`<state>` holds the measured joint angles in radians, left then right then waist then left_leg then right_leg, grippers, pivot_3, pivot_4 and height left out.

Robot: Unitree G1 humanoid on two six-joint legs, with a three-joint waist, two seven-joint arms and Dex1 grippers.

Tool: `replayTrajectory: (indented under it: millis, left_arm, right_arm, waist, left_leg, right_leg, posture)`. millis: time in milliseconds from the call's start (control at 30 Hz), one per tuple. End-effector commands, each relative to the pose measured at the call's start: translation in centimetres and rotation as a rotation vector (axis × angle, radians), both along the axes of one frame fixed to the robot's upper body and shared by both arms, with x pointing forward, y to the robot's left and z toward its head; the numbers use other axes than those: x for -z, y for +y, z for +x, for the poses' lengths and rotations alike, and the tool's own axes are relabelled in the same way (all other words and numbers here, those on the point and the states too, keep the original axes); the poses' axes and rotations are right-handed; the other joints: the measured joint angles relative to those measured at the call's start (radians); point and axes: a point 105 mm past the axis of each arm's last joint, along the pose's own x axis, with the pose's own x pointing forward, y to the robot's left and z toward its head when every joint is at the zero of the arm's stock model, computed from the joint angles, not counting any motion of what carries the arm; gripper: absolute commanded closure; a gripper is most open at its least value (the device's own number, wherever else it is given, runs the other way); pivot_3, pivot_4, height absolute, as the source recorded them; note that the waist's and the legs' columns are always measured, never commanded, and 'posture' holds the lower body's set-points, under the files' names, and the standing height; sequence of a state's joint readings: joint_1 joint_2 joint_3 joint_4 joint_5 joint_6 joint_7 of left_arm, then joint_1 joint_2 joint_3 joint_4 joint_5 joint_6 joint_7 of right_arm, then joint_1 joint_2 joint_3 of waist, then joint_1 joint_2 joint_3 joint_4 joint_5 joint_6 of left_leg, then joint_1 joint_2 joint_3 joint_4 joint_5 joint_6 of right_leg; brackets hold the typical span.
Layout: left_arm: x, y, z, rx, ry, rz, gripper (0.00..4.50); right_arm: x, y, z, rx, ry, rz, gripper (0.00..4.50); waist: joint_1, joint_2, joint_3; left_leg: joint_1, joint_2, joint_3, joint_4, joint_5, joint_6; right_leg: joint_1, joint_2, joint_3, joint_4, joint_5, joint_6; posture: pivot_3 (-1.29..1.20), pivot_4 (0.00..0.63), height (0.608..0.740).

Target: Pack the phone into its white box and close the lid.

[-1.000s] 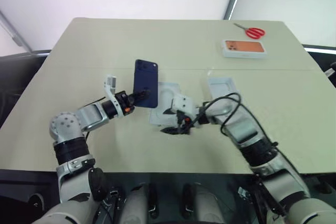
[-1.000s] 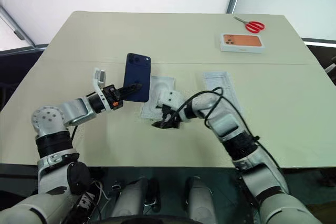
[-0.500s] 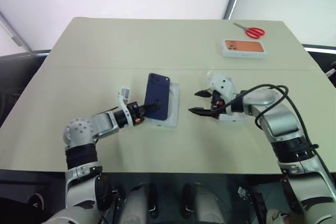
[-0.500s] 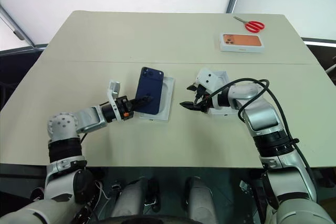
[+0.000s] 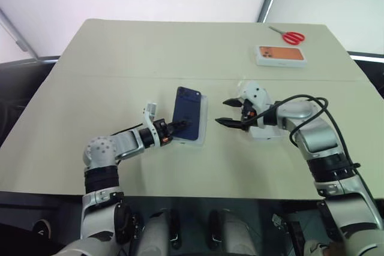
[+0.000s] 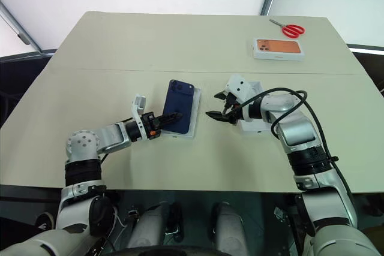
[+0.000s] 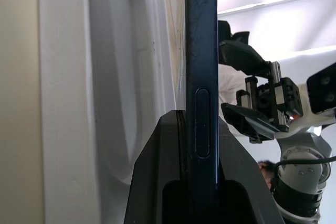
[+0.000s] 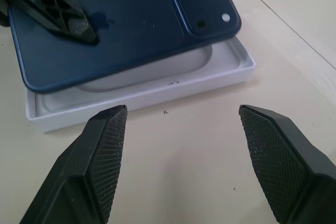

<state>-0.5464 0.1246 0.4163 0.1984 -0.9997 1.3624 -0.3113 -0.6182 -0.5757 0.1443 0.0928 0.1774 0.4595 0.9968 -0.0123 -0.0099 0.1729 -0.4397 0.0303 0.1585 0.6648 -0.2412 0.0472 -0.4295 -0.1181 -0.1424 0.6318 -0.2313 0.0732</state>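
My left gripper [image 5: 175,128] is shut on the near end of the dark blue phone [image 5: 189,120]. The phone sits tilted just over the white box [image 5: 203,125], camera end farthest from the gripper. From the right wrist, the phone [image 8: 121,24] hovers above the box rim [image 8: 157,90] and partly covers its pale floor. My right gripper [image 5: 230,113] stands open and empty, just right of the box, pointing at it. The lid [image 6: 254,126] lies on the table under my right hand, largely hidden by it.
A white box printed with an orange phone [image 5: 280,55] and red scissors [image 5: 291,36] lie at the far right of the beige table [image 5: 120,58]. A black cable loops over my right forearm [image 5: 300,103].
My left gripper carried the phone right and down, from higher above the table to low over the box. My right gripper drew back from the box to the right, over the lid.
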Motion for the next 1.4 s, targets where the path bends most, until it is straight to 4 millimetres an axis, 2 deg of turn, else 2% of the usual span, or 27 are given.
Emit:
replayTrajectory:
  millis: [33, 133, 167, 267, 400, 933, 1167, 1400]
  left_arm:
    - [-1.6, 0.0, 0.5, -0.003, -0.058, -0.028, 4.5]
    - [-1.5, 0.0, 0.6, 0.0, -0.05, -0.025, 4.5]
    - [-1.5, 0.0, 0.7, -0.003, -0.05, -0.031, 3.49]
    - [-1.5, -0.1, 0.7, -0.003, -0.051, -0.026, 2.22]
    - [-1.4, -0.3, 0.5, 0.014, -0.053, -0.006, 0.09]
    - [-3.7, 0.7, 0.3, 0.013, -0.154, 0.06, 0.01]
    - [-4.1, 0.8, 0.0, 0.038, -0.188, 0.114, 0.01]
    - [-4.6, 2.1, -0.5, 0.037, -0.231, 0.179, 0.01]
  right_arm:
    - [-1.5, 0.4, 0.2, -0.017, -0.059, 0.007, 0.94]
    - [-1.3, 0.5, 0.4, -0.015, -0.063, 0.0, 0.94]
    - [-1.3, 0.5, 0.4, -0.015, -0.064, -0.001, 0.9]
    - [-1.3, 0.6, 0.4, -0.015, -0.065, -0.001, 0.9]
    - [-1.3, 0.7, 0.5, -0.014, -0.068, 0.0, 0.9]
    - [-1.2, 1.6, 1.0, -0.028, -0.081, 0.0, 0.9]
    - [-1.1, 1.8, 1.2, -0.031, -0.087, -0.003, 0.9]
    - [-1.0, 1.8, 1.2, -0.033, -0.088, -0.006, 0.9]
  waist:
    - [0.001, 0.0, 0.0]
    - [0.001, 0.0, 0.0]
    - [0.001, 0.0, 0.0]
    - [0.001, 0.0, 0.0]
    - [0.0, 0.0, 0.0]
    - [-0.002, 0.0, 0.0]
    - [0.0, 0.0, 0.0]
    - [-0.002, 0.0, 0.0]
  left_leg:
    - [0.0, 0.0, 0.0, 0.0, 0.0, 0.0]
    - [0.0, 0.0, 0.0, 0.0, 0.0, 0.0]
    - [0.0, 0.0, 0.0, 0.0, 0.0, 0.0]
    - [0.0, 0.0, 0.0, 0.0, 0.0, 0.0]
    - [0.001, 0.0, 0.0, 0.001, 0.0, 0.0]
    - [0.001, 0.0, 0.0, 0.0, 0.0, 0.0]
    - [0.001, 0.0, 0.0, 0.001, 0.0, 0.0]
    - [0.001, 0.0, 0.0, 0.001, 0.0, 0.0]
  right_leg:
    - [0.0, 0.0, 0.0, 0.0, 0.0, 0.0]
    - [0.0, 0.0, 0.0, 0.0, 0.0, 0.0]
    - [0.0, 0.0, 0.0, 0.0, 0.0, 0.0]
    - [0.0, 0.0, 0.0, 0.0, 0.0, 0.0]
    - [0.001, 0.0, 0.0, 0.0, 0.0, 0.0]
    - [0.001, 0.001, 0.0, 0.0, 0.0, 0.0]
    - [0.001, 0.0, 0.0, 0.0, 0.0, 0.0]
    - [0.001, 0.001, 0.0, 0.0, 0.0, 0.0]
  posture:
    - [0.0, 0.15, 0.738]
    - [0.0, 0.15, 0.738]
    - [0.0, 0.15, 0.738]
    - [0.0, 0.15, 0.738]
    - [0.0, 0.15, 0.738]
    - [0.0, 0.15, 0.738]
    - [0.0, 0.15, 0.738]
    - [0.0, 0.15, 0.738]
